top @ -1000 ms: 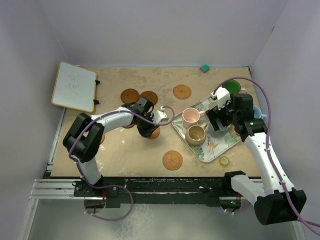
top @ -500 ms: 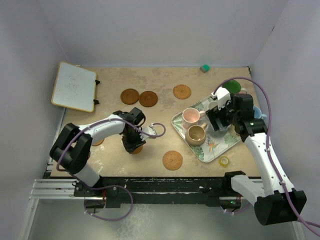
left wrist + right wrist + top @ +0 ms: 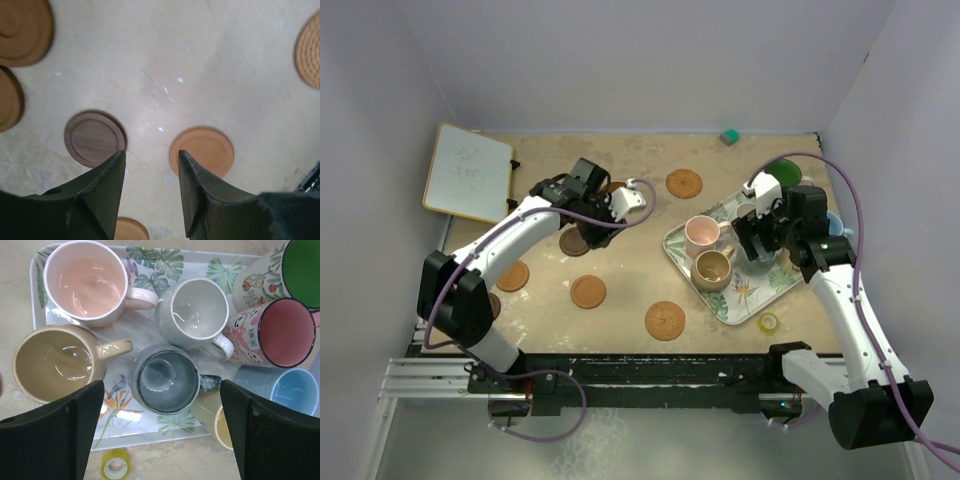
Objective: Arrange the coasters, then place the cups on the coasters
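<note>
Pale lilac walls [image 3: 640, 60] box a tan tabletop [image 3: 620, 160] (scuffed).

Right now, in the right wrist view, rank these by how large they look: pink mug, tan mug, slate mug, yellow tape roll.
Largest: pink mug and tan mug, too alike to rank.
Next: slate mug.
Smallest: yellow tape roll, clearly.

Left wrist view: ringed coaster [image 3: 22, 25] cropped by the top-left corner; woven coaster [image 3: 309, 50] cropped at the right; tan coaster [image 3: 131, 231] cropped at the bottom. Right wrist view: green mug [image 3: 302, 270] and light blue mug [image 3: 295, 390] cropped at the right; yellow mug [image 3: 222, 427] partly hidden by the right-hand finger; tape roll [image 3: 115, 466] cropped at the bottom.
</note>
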Tool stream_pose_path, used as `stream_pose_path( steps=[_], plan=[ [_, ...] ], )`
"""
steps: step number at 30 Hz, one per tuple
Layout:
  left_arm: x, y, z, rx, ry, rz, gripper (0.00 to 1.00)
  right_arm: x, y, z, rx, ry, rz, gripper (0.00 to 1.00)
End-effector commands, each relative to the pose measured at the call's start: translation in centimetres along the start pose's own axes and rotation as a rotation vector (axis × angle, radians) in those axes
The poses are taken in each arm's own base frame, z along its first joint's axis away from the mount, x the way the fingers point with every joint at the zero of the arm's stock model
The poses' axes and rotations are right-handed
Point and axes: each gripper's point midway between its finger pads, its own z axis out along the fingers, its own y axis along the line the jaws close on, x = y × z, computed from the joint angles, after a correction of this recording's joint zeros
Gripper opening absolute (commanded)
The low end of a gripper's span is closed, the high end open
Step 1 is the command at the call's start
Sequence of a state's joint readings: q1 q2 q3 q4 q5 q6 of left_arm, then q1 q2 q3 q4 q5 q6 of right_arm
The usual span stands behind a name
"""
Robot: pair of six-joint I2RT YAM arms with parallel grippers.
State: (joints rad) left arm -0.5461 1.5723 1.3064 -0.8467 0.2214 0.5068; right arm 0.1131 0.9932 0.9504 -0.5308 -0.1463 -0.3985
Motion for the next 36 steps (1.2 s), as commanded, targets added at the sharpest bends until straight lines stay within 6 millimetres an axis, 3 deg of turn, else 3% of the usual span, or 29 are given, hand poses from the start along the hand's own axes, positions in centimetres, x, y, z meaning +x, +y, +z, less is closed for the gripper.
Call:
stream_pose_path(
  steps=[1, 7, 13, 24, 36],
  plan=[
    [-4.4, 3.2, -0.5, -0.05, -0.147, -0.096, 0.45, -4.6, -0.7, -1.3, -0.001, -0.12, 0.029, 1.0],
    [-4.2, 7.7, -3.1, -0.177, -0.252, -0.224, 0.54, -8.1, -1.3, -0.9, -0.02, -0.158, 0.023, 1.0],
    [-2.7, 11.5, -6.4, -0.318, -0.32, -0.317, 0.71, -11.2, -1.2, 2.8, -0.052, -0.161, 0.021, 1.0],
    [0.0, 13.3, -8.9, -0.425, -0.363, -0.423, 0.85, -16.8, 1.5, 9.8, -0.138, -0.145, 0.02, 1.0],
    [1.5, 14.3, -10.8, -0.517, -0.398, -0.479, 0.94, -17.2, 3.0, 17.1, -0.228, -0.019, 0.139, 1.0]
  ],
)
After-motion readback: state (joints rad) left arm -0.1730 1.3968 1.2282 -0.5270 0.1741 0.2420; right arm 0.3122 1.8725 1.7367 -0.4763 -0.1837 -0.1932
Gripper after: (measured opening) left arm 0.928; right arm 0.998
